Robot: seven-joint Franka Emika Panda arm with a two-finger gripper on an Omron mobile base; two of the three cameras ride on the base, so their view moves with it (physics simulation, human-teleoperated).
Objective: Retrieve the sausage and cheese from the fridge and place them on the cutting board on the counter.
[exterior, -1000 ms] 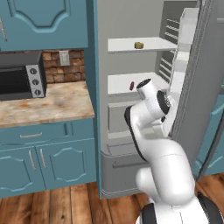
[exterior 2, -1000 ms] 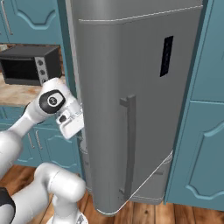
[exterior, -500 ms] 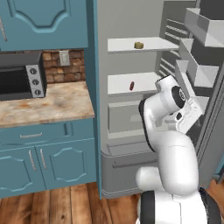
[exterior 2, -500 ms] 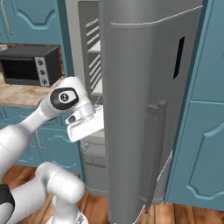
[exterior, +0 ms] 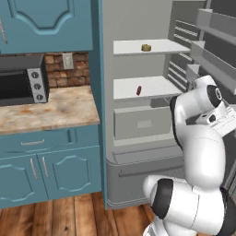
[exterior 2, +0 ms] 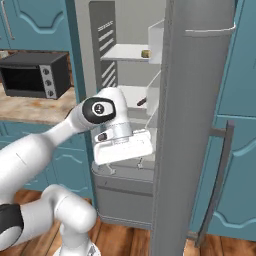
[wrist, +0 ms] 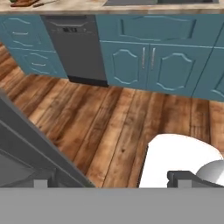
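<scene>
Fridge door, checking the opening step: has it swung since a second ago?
Yes. The fridge door has swung open, away from the cabinet, uncovering the shelf in the right base view.

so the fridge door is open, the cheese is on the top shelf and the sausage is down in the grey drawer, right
Not quite. The sausage lies on the white shelf above the grey drawer, not in it, as the left base view shows. The fridge door is open and the cheese is on the top shelf.

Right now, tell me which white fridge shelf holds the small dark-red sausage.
The lower white shelf, just above the grey drawer, holds the sausage; the upper shelf holds the yellowish cheese.
</scene>
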